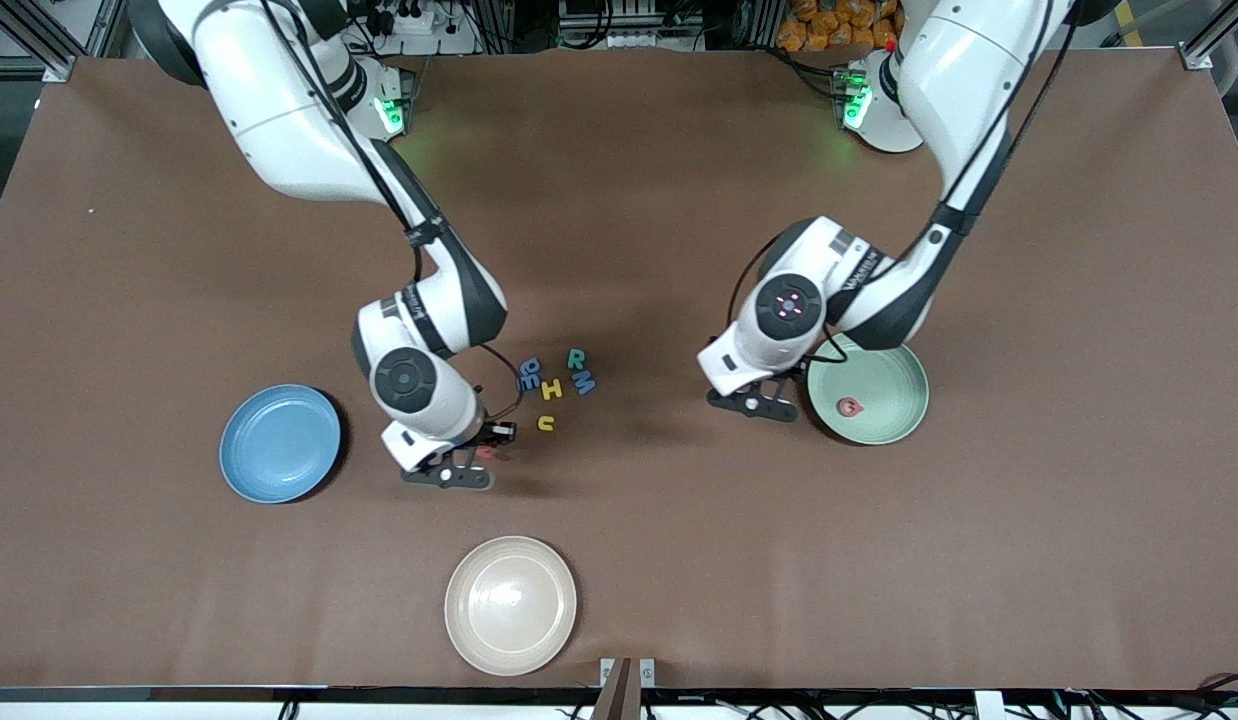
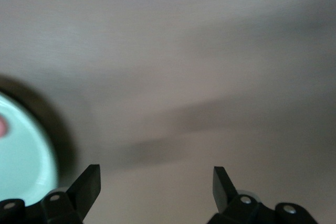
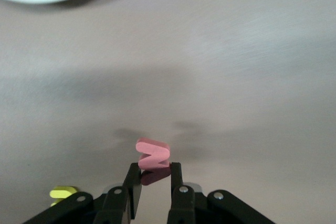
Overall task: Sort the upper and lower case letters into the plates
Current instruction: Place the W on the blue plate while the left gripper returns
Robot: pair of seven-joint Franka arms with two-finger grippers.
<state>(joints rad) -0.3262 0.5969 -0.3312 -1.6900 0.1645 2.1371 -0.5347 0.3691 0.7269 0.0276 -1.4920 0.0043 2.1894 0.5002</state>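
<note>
Right wrist view: right gripper (image 3: pixel 154 178) fingers pinch small pink zigzag letter (image 3: pixel 153 153); left gripper (image 2: pixel 156 183) fingers spread.

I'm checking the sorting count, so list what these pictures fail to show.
- Pink letter in the right hand: front view shows only a sliver past the hand; its case is unclear in the right wrist view.
- Blue letters beside the yellow H: overlapping and too small to read.
- Green plate: cut off by the left wrist view's edge; the front view has the left arm over its rim.
- Red letter on it: too small to read surely.
</note>
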